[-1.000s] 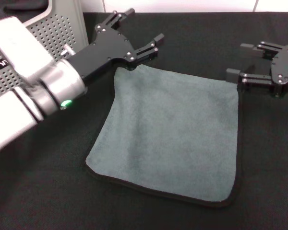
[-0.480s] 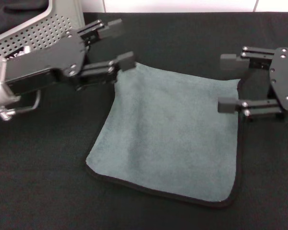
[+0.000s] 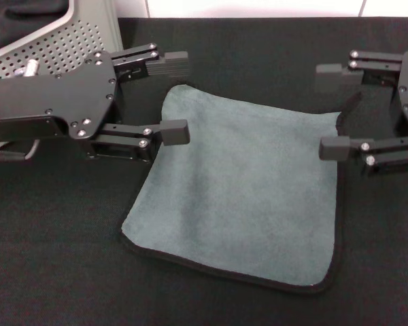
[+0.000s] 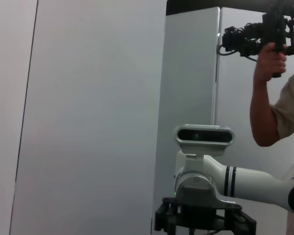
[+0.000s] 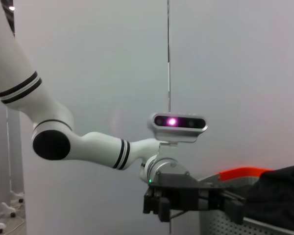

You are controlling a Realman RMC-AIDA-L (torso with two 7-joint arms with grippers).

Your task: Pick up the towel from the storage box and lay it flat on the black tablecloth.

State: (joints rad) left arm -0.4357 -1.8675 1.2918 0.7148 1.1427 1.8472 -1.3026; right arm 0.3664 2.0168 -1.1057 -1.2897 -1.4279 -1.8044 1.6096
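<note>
Head view: left gripper [image 3: 173, 98] and right gripper [image 3: 334, 112] gape empty above the towel [image 3: 241, 190]; a descending finger could apparently snag its corners.

Open black tablecloth [image 3: 54, 272] lies bare along the near side and beyond the towel [image 3: 245, 197]. The storage box [image 3: 61, 41] blocks the far left corner. The left gripper [image 3: 171, 98] and right gripper [image 3: 333, 109], jaws spread, flank the towel's far corners.
</note>
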